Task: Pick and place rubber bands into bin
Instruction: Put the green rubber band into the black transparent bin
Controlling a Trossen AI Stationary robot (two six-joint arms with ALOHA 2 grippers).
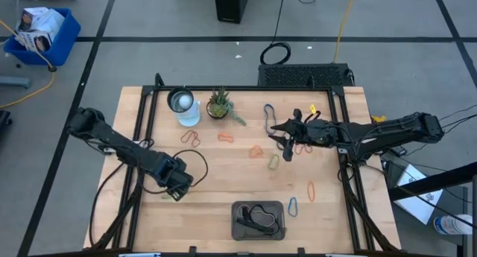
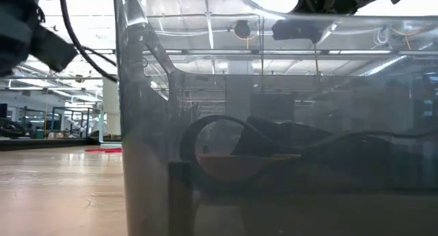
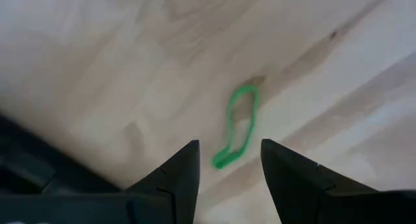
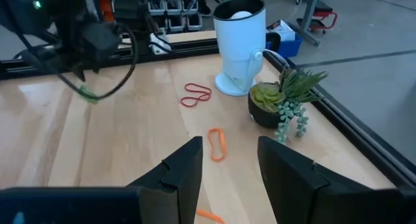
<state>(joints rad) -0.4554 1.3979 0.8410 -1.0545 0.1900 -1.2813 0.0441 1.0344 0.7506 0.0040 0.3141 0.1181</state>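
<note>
The left gripper [image 3: 227, 169] is poised low over the wooden table [image 1: 223, 175] with its fingers spread and nothing between them, straddling one end of a small green rubber band [image 3: 237, 126] that lies flat on the wood, a stance that suits a descent and pinch. The right gripper [image 1: 282, 144], likewise spread and empty, hangs above the scattered loops at the table's middle right, facing an orange rubber band [image 4: 216, 144] and a red one [image 4: 195, 94] near the white jug [image 4: 239, 45] and potted succulent [image 4: 281, 102]. The dark grey bin [image 1: 258, 220] sits at the near edge and already holds a large black band [image 1: 257, 214], while most bands lie loose, well apart from it, so in my judgement the task is early.
</note>
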